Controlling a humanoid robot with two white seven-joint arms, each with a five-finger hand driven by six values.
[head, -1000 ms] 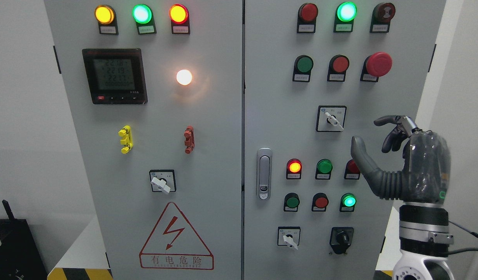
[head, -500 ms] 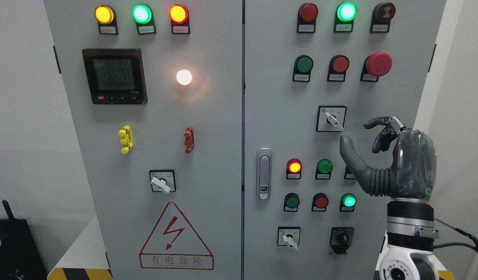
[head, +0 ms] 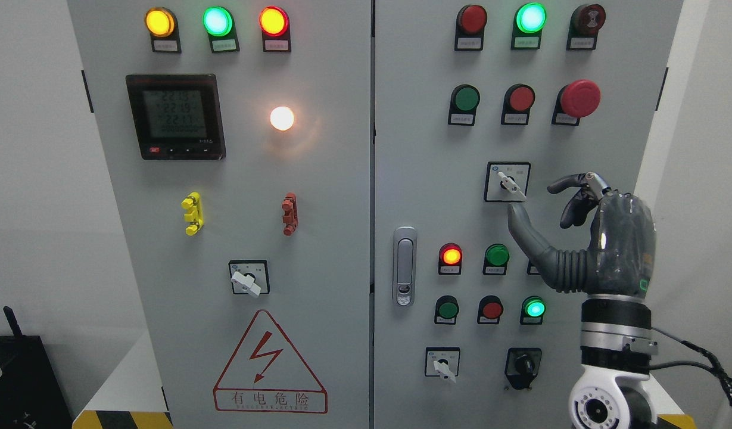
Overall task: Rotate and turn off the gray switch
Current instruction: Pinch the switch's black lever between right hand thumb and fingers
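Observation:
A gray rotary switch (head: 510, 183) sits in a black-framed square plate on the right door of the control cabinet (head: 401, 179); its white lever points down and to the right. My right hand (head: 533, 199) is raised just right of and below the switch, fingers curled and holding nothing. Its thumb tip (head: 513, 212) is just under the switch plate and the curled index finger (head: 565, 182) is to the plate's right. I cannot tell whether the thumb touches the panel. The left arm is out of view.
Two similar gray switches sit at the left door's lower middle (head: 248, 278) and the right door's bottom (head: 443, 363), beside a black selector (head: 523, 364). Lit lamps, push buttons, a red mushroom stop button (head: 579, 98) and a door handle (head: 404, 266) surround the hand.
My right hand has moved left and slightly up toward the upper gray switch, with the thumb now just below its plate. The switch lever has not turned.

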